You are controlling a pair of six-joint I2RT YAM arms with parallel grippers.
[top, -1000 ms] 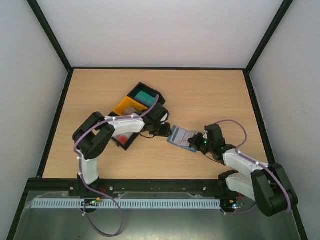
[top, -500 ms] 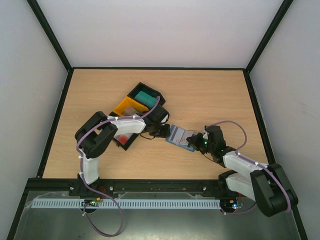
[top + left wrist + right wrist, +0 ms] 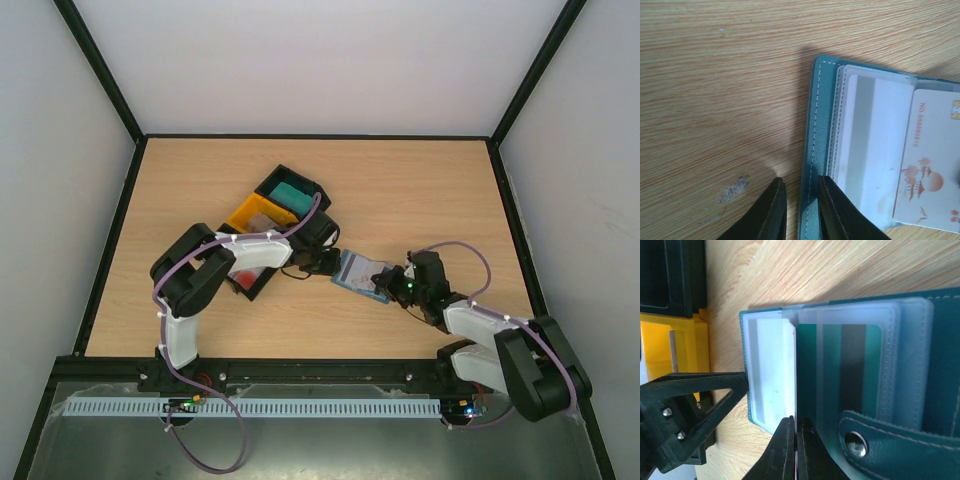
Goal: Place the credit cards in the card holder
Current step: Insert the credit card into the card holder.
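Note:
The slate-blue card holder (image 3: pixel 358 270) lies open on the table between the two arms, its clear sleeves up. My left gripper (image 3: pixel 327 266) is at its left end. In the left wrist view the jaws (image 3: pixel 800 210) are part open around the stitched cover edge (image 3: pixel 815 125). My right gripper (image 3: pixel 388 286) is shut on a white credit card, seen edge-on (image 3: pixel 795 380) at the sleeve mouths. The card's red-printed face (image 3: pixel 935 165) lies over the sleeves. One sleeve shows a white card (image 3: pixel 767 375), another a green one (image 3: pixel 840 370). The snap tab (image 3: pixel 857 445) is near my right fingers.
A yellow tray (image 3: pixel 258 212) and black trays stand just behind the left arm, close to the holder. One black tray holds a teal-green stack (image 3: pixel 290 192); a red item (image 3: pixel 243 272) shows in another. Black frame rails border the table.
The left jaws have narrowed onto the holder's edge, and the holder has shifted slightly left. The right gripper stays shut on the card and has barely moved.

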